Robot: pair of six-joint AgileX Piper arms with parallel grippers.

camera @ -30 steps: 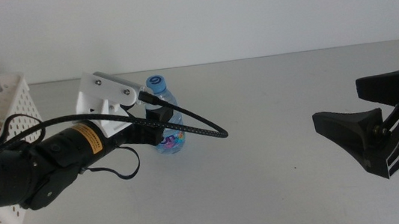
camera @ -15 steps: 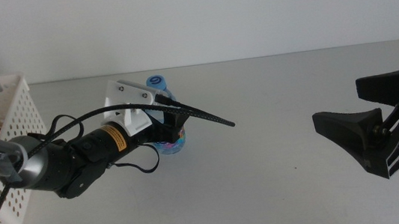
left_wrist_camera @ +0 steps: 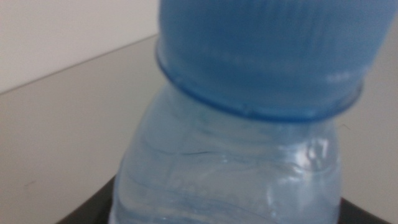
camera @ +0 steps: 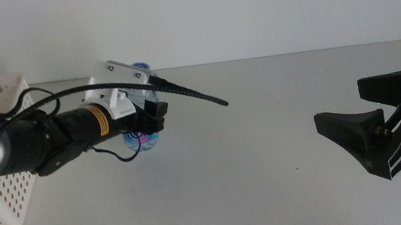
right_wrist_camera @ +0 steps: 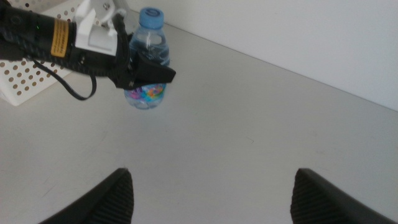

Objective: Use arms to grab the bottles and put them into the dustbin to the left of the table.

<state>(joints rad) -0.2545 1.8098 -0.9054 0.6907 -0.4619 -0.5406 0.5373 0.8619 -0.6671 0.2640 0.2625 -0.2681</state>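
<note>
1 left gripper (camera: 152, 122) clamps the half-hidden water bottle (right_wrist_camera: 147, 59); right fingers (right_wrist_camera: 121, 193) apart.

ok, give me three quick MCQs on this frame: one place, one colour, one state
1. Where is the basket?
A. table's left edge
B. table's right edge
C. centre

2. The bottle cap colour?
A. red
B. blue
C. white

3. The right gripper is:
A. shut on the bottle
B. open, holding nothing
C. inside the basket

Answers: 1 A, it sits at the left in the middle view. 2 B, the cap shows blue in both wrist views. 3 B, its jaws stand apart over bare table; the left gripper grips the bottle.
</note>
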